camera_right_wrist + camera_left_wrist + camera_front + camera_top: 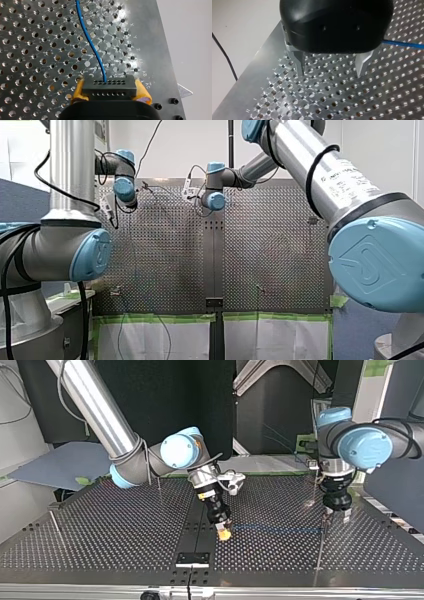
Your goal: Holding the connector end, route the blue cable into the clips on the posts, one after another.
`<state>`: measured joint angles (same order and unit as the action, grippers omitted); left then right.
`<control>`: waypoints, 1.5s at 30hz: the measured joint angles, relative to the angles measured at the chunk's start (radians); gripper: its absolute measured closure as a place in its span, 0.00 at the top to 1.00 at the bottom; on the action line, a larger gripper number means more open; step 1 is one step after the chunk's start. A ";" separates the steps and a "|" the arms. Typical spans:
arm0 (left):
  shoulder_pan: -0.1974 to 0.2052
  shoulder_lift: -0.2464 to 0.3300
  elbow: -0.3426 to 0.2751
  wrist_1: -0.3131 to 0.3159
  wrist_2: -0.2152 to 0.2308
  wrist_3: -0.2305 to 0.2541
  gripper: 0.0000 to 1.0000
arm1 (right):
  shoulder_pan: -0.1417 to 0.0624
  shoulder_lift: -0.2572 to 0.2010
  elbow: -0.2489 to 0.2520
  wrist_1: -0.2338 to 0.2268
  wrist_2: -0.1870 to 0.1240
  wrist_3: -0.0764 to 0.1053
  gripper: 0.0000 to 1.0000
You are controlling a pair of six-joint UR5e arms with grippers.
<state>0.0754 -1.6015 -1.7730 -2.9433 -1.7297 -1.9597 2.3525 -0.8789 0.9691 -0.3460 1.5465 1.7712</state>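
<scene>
Arms of silver tube with pale blue joint caps reach over the perforated metal table (165,265) in the front view. My left arm comes in from the view's left. My right arm comes in from its right and reaches past the middle. Both grippers are too small there to read. A strip of green tape (155,318) edges the table's near side.

In the top view my right gripper (224,533), black with yellow pads, tilts down over the table's middle strip. From it the thin blue cable (277,530) runs level toward the view's right and reaches a thin metal post (319,555). My left gripper (336,516) hangs upright just above the table, close beside that post. 2 more thin posts stand towards the view's left, well apart from the cable. A small black plate (192,558) lies near the table's closest edge.

In the left wrist view the 2 metal fingers (299,62) stand wide apart with nothing between them, their tips just over the holes. The blue cable passes beside 1 finger, apart from it.

In the right wrist view the yellow pads (78,90) are clamped on a black rectangular connector (109,87) with 2 rows of small holes. The blue cable leaves the middle of its upper face and curves away across the table ahead of the gripper. 3 black screw heads (175,101) sit near the table's edge.
</scene>
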 joint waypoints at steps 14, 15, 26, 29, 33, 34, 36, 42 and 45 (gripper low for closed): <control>-0.001 0.125 -0.051 -0.086 0.027 0.004 1.00 | -0.003 0.000 0.000 0.004 -0.002 0.004 0.00; -0.001 0.133 -0.051 -0.087 0.029 0.005 1.00 | -0.003 0.000 0.000 0.004 -0.002 0.005 0.00; -0.005 0.232 -0.051 -0.113 0.116 0.048 1.00 | -0.007 0.001 0.000 0.004 -0.003 0.005 0.00; -0.008 0.235 -0.051 -0.129 0.144 0.056 1.00 | -0.008 0.001 0.000 0.004 -0.003 0.005 0.00; -0.012 0.230 -0.051 -0.146 0.180 0.056 1.00 | -0.008 0.001 0.001 0.006 -0.003 0.005 0.00; -0.014 0.230 -0.051 -0.149 0.189 0.056 1.00 | -0.007 0.000 0.001 0.006 -0.003 0.005 0.00; -0.015 0.233 -0.051 -0.152 0.196 0.055 1.00 | -0.008 0.000 0.001 0.006 -0.003 0.005 0.00; -0.016 0.245 -0.051 -0.153 0.201 0.064 1.00 | -0.007 0.000 0.000 0.007 -0.003 0.005 0.00; -0.017 0.251 -0.051 -0.152 0.202 0.081 1.00 | -0.007 0.001 0.000 0.007 -0.002 0.005 0.00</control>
<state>0.0588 -1.3510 -1.8236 -3.0949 -1.5277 -1.8783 2.3451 -0.8782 0.9693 -0.3391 1.5440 1.7766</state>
